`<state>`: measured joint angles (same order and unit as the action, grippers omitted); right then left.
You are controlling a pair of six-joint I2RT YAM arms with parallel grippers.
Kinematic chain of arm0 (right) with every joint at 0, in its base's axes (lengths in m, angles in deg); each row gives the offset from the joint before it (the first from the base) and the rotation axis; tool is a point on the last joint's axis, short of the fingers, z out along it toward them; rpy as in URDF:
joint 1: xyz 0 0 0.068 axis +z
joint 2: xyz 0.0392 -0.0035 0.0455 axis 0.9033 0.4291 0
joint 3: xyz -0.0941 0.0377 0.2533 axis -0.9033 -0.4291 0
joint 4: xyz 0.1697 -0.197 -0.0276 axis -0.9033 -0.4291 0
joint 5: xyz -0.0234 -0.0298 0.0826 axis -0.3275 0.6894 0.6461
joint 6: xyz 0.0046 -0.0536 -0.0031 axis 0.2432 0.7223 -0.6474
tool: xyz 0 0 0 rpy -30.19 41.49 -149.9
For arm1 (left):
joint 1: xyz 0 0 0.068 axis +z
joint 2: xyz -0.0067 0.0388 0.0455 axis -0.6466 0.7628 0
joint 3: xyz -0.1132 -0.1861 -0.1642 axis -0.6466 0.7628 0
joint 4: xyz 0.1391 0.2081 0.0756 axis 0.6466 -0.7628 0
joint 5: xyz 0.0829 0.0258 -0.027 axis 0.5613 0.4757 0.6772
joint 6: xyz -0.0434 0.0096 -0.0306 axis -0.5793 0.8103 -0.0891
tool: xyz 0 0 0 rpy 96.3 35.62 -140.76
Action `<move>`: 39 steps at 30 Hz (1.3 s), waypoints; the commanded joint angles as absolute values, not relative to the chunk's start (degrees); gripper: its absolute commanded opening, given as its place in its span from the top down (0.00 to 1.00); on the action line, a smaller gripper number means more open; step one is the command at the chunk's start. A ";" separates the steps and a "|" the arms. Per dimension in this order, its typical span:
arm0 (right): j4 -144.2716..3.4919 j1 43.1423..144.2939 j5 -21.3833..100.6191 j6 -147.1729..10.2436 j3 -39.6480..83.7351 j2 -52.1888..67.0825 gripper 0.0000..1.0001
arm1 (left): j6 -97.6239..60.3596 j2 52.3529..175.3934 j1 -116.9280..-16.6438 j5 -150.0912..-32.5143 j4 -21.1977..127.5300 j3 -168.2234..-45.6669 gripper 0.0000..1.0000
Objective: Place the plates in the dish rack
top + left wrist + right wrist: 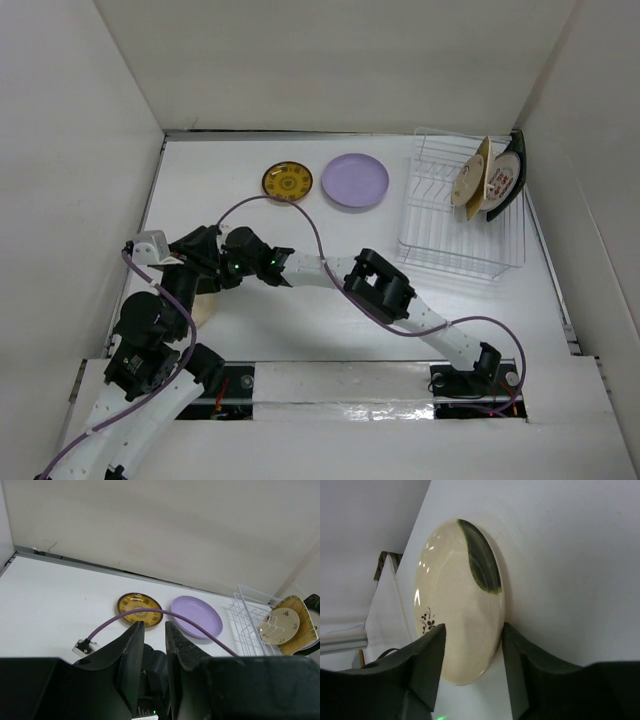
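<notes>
Now right hand [470,655] reached far left, fingers open astride cream plate [457,600]; left hand [154,645] nearly closed, empty.

Both arms reach to the near left of the table. The right gripper [470,655] is stretched leftward, fingers parted. The left gripper [154,645] sits folded close, fingers narrowly apart, holding nothing.

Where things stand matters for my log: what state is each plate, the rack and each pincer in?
Brown plate: flat on table.
Lavender plate: flat on table.
Rack: three plates on edge at its far right.
Green-marked plate: on table, not racked.
Left pincer: slightly open, empty.
Right pincer: straddles green-marked plate; grip unclear.
</notes>
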<state>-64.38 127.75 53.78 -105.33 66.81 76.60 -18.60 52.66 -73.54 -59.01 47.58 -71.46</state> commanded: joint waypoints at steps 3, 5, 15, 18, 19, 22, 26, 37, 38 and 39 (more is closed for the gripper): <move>-61.98 128.40 54.74 -107.09 67.36 78.51 0.73 | -17.51 53.58 -72.98 -59.84 50.71 -71.16 0.79; -61.19 128.40 54.39 -107.53 66.04 77.28 0.92 | -17.51 53.50 -72.98 -60.01 50.71 -71.07 0.79; -47.40 122.34 52.11 -107.62 46.01 62.61 1.00 | -17.86 50.86 -72.98 -61.07 50.71 -70.90 0.78; -45.54 120.15 49.82 -106.13 39.94 55.50 1.00 | -17.95 50.68 -72.98 -61.77 50.62 -70.99 0.78; -45.28 119.62 48.60 -104.90 38.53 51.82 1.00 | -17.95 50.68 -72.98 -62.21 50.54 -70.99 0.78; -46.15 117.08 44.66 -101.31 33.35 45.92 1.00 | -18.21 50.68 -72.98 -63.70 50.36 -71.16 0.77; -48.78 111.54 38.67 -96.55 27.10 36.16 1.00 | -18.57 51.82 -72.98 -69.05 49.83 -71.51 0.71; -83.32 90.53 -12.00 -68.89 32.36 17.34 1.00 | -19.45 55.88 -72.98 -85.59 47.90 -72.92 0.69; -83.33 90.00 -15.54 -66.51 32.71 16.81 1.00 | -19.45 55.26 -72.98 -85.50 48.07 -72.83 0.69; -83.68 88.51 -18.53 -64.22 33.59 16.54 1.00 | -19.53 54.30 -72.98 -85.15 48.07 -72.75 0.69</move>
